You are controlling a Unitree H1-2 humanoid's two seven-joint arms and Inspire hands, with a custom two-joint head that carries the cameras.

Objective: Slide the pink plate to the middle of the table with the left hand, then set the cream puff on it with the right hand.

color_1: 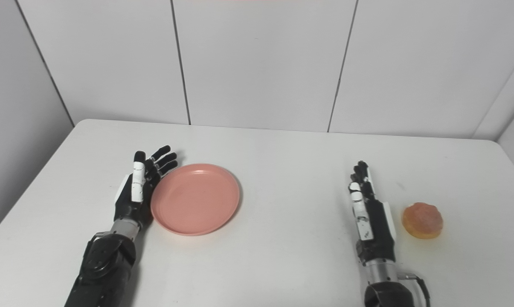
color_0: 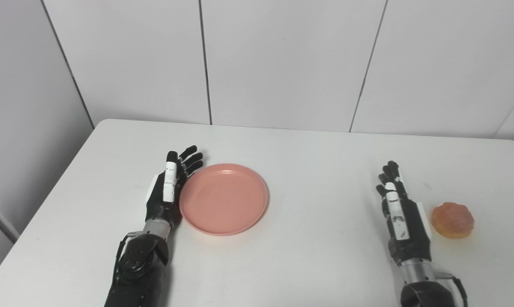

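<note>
Tabletop [color_0: 316,256]: white, matte, rounded far corners, faint smudge beyond the cream puff; near edge cut off by the frame.
Room: pale wall panels [color_0: 282,64] with dark vertical seams behind the tabletop; side walls angling in at left and right.
Pink plate [color_0: 224,198]: flat on the tabletop, left of centre, empty.
Left hand [color_0: 167,189]: on edge against the plate's left rim, fingers [color_0: 190,158] straight and slightly fanned, holding nothing; rim contact looks touching.
Right hand [color_0: 399,213]: on edge on the right side of the tabletop, fingers [color_0: 391,170] straight and pressed close together, holding nothing.
Cream puff [color_0: 452,219]: golden-orange, on the tabletop just beside the right hand's outer side, apart from it, well apart from the plate.
Hidden or unclear: both forearms cut off at the bottom edge; palm sides of both hands turned away; puff's surface detail blurred.
</note>
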